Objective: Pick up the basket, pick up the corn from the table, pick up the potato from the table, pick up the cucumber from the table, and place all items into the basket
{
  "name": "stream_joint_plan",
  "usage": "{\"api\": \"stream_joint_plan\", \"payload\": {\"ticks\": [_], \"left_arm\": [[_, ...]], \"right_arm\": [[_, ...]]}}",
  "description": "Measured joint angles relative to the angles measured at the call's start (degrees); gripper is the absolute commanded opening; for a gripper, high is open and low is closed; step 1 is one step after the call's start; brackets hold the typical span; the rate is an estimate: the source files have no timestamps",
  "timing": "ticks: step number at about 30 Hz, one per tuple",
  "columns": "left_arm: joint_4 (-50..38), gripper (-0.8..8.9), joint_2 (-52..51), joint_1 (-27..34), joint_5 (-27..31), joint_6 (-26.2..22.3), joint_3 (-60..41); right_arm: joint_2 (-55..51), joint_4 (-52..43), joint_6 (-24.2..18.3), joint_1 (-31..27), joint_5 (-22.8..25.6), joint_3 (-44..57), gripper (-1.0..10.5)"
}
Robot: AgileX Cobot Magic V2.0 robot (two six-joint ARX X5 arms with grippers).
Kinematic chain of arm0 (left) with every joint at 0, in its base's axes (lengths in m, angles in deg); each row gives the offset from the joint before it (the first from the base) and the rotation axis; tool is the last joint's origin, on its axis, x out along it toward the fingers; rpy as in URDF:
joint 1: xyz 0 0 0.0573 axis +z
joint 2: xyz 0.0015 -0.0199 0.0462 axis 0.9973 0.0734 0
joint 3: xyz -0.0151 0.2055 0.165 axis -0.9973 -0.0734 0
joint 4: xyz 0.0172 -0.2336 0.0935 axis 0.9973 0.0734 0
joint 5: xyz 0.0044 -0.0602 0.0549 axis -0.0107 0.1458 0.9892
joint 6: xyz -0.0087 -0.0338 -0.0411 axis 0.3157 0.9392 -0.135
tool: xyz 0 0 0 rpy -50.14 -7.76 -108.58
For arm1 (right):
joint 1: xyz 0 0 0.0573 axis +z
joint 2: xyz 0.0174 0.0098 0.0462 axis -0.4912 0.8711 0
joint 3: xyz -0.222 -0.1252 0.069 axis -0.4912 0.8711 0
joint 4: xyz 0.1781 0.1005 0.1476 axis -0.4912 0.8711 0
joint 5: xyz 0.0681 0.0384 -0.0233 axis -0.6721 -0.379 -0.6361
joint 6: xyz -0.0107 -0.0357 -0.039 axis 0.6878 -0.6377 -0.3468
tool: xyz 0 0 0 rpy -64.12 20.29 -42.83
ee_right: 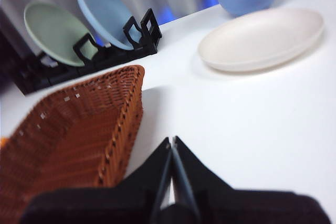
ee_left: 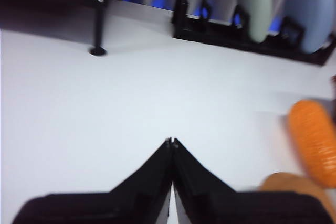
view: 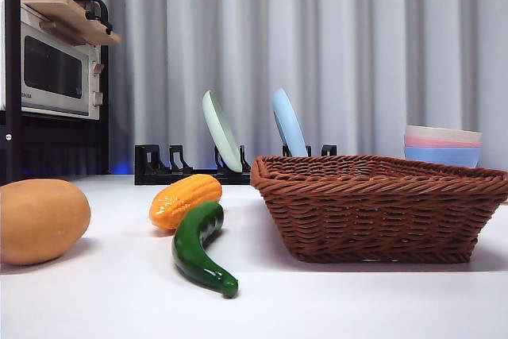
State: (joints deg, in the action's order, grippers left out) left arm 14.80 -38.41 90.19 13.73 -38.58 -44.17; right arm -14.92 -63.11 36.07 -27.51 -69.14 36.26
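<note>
The brown wicker basket [view: 381,206] stands on the white table [view: 317,299] at the right, empty as far as I can see; it also shows in the right wrist view [ee_right: 73,129]. The orange-yellow corn [view: 185,200] lies left of it, with the green cucumber [view: 198,245] in front of the corn. The tan potato [view: 40,220] sits at the far left. My left gripper [ee_left: 171,141] is shut and empty above bare table, with the corn [ee_left: 315,140] and potato [ee_left: 294,184] off to one side. My right gripper [ee_right: 171,140] is shut and empty beside the basket's end.
A black dish rack [view: 190,168] with a green plate [view: 221,131] and a blue plate [view: 288,123] stands behind. Stacked bowls [view: 442,145] are at the back right, a white plate [ee_right: 262,38] near them. A microwave on a shelf [view: 55,69] is at the left.
</note>
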Motion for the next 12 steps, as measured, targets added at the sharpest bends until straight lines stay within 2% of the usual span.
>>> {"api": "stream_joint_plan", "payload": {"ticks": [4,12], "left_arm": [[0.0,-0.04,0.0,0.0,-0.6,4.6,0.0],[1.5,-0.06,0.3,0.0,-3.5,6.3,2.3]], "right_arm": [[0.0,-0.2,3.6,0.0,-0.1,0.0,-0.2],[1.4,0.3,4.8,0.0,-0.1,-2.0,-0.2]]}}
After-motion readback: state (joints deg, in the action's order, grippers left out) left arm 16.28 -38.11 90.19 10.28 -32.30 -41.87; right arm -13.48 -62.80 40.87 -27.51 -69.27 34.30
